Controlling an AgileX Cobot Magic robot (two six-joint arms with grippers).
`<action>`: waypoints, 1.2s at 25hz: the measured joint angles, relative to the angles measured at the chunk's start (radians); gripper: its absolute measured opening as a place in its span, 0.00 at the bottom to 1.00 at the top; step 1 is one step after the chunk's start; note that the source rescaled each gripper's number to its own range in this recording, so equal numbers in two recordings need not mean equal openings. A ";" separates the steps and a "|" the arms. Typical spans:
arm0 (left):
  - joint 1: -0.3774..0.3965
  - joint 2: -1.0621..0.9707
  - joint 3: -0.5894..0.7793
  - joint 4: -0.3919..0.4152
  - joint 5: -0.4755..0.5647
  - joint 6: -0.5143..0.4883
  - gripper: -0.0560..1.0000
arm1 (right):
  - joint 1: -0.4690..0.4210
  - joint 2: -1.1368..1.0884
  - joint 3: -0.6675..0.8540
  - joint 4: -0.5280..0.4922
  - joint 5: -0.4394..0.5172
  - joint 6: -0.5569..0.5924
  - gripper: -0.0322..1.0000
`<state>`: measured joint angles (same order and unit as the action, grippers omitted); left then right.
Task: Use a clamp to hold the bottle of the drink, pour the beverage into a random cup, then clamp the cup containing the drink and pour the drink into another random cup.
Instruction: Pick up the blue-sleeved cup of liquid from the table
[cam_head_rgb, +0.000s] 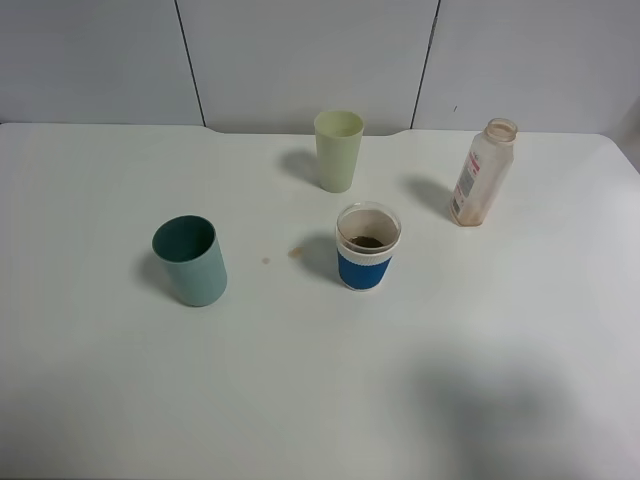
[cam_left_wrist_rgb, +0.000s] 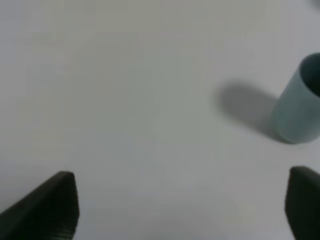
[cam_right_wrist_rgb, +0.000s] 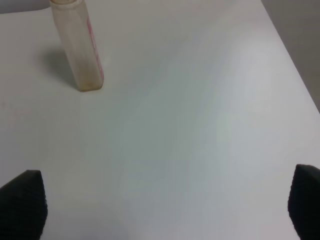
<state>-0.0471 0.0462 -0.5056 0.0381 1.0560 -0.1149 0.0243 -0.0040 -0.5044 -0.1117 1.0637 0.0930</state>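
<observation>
Brown tea (cam_head_rgb: 367, 242) sits low in the blue-banded white cup (cam_head_rgb: 368, 268) (thick rim); left gripper (cam_left_wrist_rgb: 180, 210) and right gripper (cam_right_wrist_rgb: 165, 205) gape empty

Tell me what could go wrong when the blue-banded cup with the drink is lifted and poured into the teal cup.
1. The blue-banded cup looks sturdy and holds brown drink; a hard squeeze could crush it and spill.
2. The teal cup stands well apart from it, so the drink may slosh while carried; brown drops lie on the table between them.
3. The pale green cup stands close behind and could be knocked over.
</observation>
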 joint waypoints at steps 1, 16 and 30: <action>0.000 0.000 0.000 0.000 0.000 0.000 0.53 | 0.000 0.000 0.000 0.000 0.000 0.000 1.00; 0.000 0.000 -0.034 -0.055 -0.203 0.000 0.53 | 0.000 0.000 0.000 0.000 0.000 0.000 1.00; 0.000 0.185 -0.034 -0.267 -0.429 0.135 0.54 | 0.000 0.000 0.000 0.000 0.000 0.000 1.00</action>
<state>-0.0471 0.2317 -0.5396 -0.2293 0.6275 0.0198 0.0243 -0.0040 -0.5044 -0.1117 1.0637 0.0930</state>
